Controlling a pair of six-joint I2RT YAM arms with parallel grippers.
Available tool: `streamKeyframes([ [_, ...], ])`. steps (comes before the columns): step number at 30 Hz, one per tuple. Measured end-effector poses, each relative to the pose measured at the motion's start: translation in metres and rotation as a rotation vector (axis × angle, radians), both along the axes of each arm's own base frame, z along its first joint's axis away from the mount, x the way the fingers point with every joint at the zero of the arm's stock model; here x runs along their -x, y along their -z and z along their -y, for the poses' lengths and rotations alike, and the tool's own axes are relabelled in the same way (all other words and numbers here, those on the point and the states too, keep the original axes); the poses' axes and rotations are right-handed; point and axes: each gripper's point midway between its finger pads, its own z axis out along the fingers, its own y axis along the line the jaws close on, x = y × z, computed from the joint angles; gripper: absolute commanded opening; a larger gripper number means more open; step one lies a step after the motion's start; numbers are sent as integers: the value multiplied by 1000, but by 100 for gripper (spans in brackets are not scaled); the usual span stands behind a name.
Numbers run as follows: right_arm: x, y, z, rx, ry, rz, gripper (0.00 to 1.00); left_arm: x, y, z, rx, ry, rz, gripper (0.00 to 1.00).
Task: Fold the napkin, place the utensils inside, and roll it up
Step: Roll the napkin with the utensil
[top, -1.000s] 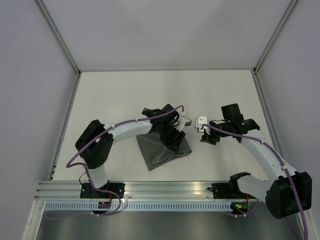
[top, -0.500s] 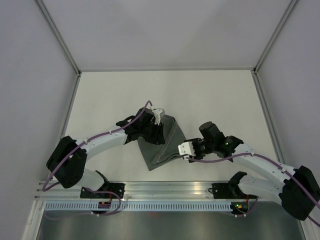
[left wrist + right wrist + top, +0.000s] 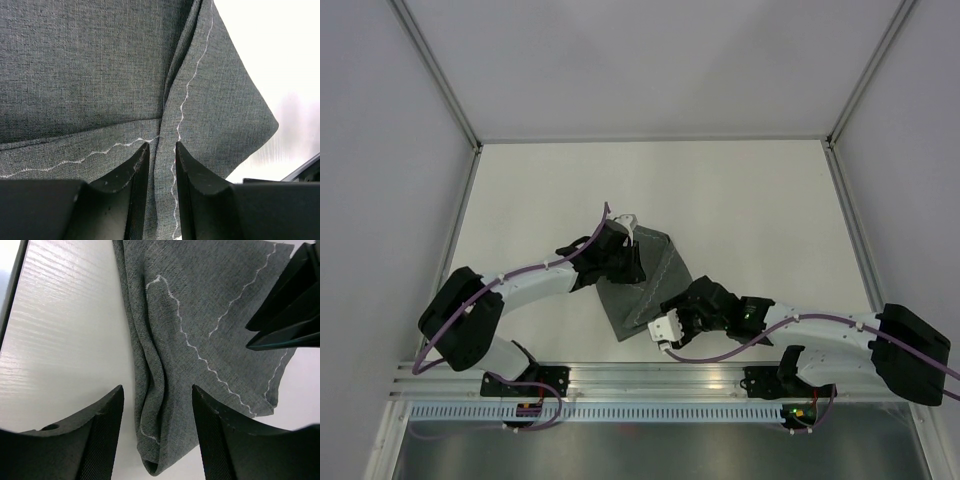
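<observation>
Napkin (image 3: pixel 642 285) lies in a loose, wrinkled multi-layer fold on the bench (image 3: pixel 750 200), front-centre between the arms. Left hand (image 3: pixel 161 145) is over its middle, fingers nearly together over a crease; can't tell whether cloth is actually pinched. Right hand (image 3: pixel 157 388) is open, jaws straddling the bunched near edge. Risks: left catches only the top layer, so a pull peels it off instead of spreading. Right clamps several layers and locks the wrinkle in. Uneven pulls drag the whole cloth.

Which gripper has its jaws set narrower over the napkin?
The left gripper: fingers nearly meeting astride a napkin fold; the right gripper gapes wide.
</observation>
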Motion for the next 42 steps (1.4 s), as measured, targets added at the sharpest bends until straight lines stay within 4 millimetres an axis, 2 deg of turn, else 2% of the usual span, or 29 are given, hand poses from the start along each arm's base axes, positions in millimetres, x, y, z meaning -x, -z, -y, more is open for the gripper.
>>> streamKeyframes([
  [4,-4,10,-1,18,25,37,65,-3,-1,0,3,-12,9,33],
  [10,-13,14,-4,12,60,80,68,-4,-4,1,11,-14,16,33],
  [15,-9,15,-7,4,52,82,68,-6,-6,0,16,-19,22,33],
  [21,-6,26,-10,15,50,67,65,-6,-5,-2,15,-24,21,33],
  [24,-4,34,-9,30,47,64,62,-4,-2,-4,11,-25,16,33],
  [32,-6,36,-14,11,54,86,55,-1,3,-7,4,-25,8,33],
  [33,-5,36,-14,11,54,87,51,-1,3,-7,4,-26,8,33],
  [35,-5,38,-14,17,54,86,51,-2,3,-7,4,-28,8,33],
  [42,-6,42,-17,27,44,97,39,-4,-5,-9,18,-35,23,33],
])
